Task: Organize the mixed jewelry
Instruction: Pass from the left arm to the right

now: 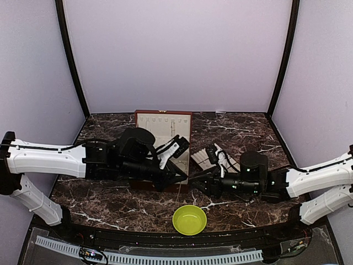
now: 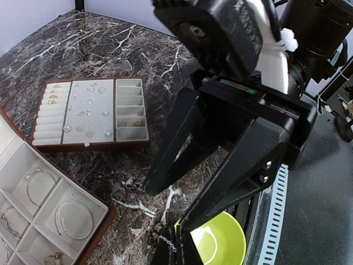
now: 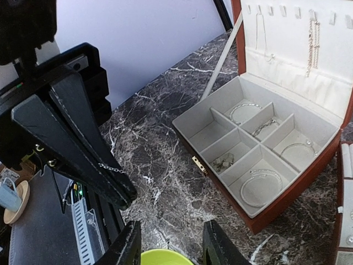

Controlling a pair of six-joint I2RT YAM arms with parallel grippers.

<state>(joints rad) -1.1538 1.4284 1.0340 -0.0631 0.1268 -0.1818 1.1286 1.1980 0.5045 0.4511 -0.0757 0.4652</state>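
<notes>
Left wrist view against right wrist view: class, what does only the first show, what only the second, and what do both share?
Only left wrist: the flat tray seen whole, tiny pale pieces on it, and the right gripper from outside, fingers apart. Only right wrist: a necklace hanging inside the box's raised lid, and the left gripper from outside, fingers together. Both: wire hoops lying in the box's compartments, the green bowl, the marble table.
</notes>
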